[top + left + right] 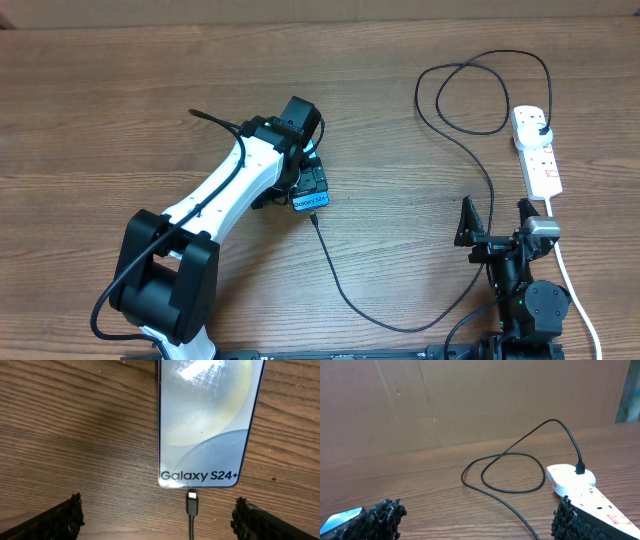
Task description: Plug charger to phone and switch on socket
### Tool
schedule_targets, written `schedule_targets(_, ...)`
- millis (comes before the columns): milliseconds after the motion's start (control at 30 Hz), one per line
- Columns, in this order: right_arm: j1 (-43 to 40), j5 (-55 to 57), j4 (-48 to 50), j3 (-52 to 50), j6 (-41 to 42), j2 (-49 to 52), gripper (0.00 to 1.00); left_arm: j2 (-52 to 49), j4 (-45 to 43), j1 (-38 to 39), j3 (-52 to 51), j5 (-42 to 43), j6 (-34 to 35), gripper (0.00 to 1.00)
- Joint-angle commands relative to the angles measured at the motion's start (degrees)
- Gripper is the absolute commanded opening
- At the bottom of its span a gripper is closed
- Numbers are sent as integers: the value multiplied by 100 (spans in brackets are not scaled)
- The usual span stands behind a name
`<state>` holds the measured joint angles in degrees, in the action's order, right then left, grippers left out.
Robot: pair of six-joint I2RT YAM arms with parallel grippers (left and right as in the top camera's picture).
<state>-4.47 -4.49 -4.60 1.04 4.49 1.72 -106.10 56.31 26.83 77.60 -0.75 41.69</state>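
Wooden table (100, 100), charger (192, 503) at phone (205, 425)

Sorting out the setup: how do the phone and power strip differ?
The phone is slim with a lit screen; the power strip is white with red markings. The phone lies mid-table below the left fingers; the power strip lies far right. Both lie flat, the black cable reaching each.

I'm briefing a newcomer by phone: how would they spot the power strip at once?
On the right side of the wooden table, beyond the right gripper, lies a white oblong power strip trailing a thick white cord. Its red-marked switches and the thin black cable plugged into its far end set it apart.
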Motion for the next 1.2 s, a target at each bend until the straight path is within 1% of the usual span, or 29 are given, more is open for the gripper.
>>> schedule_targets(0, -20, 11, 17, -59, 13, 15, 100, -72, -4, 20, 11, -131, 74, 99)
schedule_targets(133, -20, 9, 17, -59, 13, 13, 100, -72, -50, 20, 11, -136, 74, 100)
schedule_targets(300, -20, 11, 17, -59, 13, 15, 100, -72, -411, 20, 11, -284, 7, 99)
schedule_targets(367, -20, 11, 17, -59, 13, 13, 100, -72, -575, 20, 11, -352, 7, 96)
schedule_targets(400, -20, 11, 17, -59, 13, 13, 100, -72, -656, 20, 11, -424, 7, 91)
schedule_targets(467, -20, 9, 17, -59, 13, 13, 100, -72, -798, 20, 11, -564, 7, 90)
schedule_targets(533, -20, 11, 17, -59, 13, 13, 100, -72, -935, 20, 11, -675, 4, 91)
schedule_targets(567, -20, 9, 17, -59, 13, 13, 100, -72, -1008, 20, 11, -675, -70, 95)
schedule_targets(700, -20, 11, 17, -59, 13, 13, 100, -72, -1338, 20, 11, -365, -809, 95)
schedule_targets(800, -20, 9, 17, -59, 13, 13, 100, -87, -1460, 22, 11, -221, -1067, 95)
schedule_targets(1000, -20, 11, 17, -59, 13, 15, 100, -271, -1368, 24, 11, -214, -1086, 96)
schedule_targets(1167, -20, 9, 17, -59, 13, 13, 100, -498, -1309, 26, 11, -214, -1086, 100)
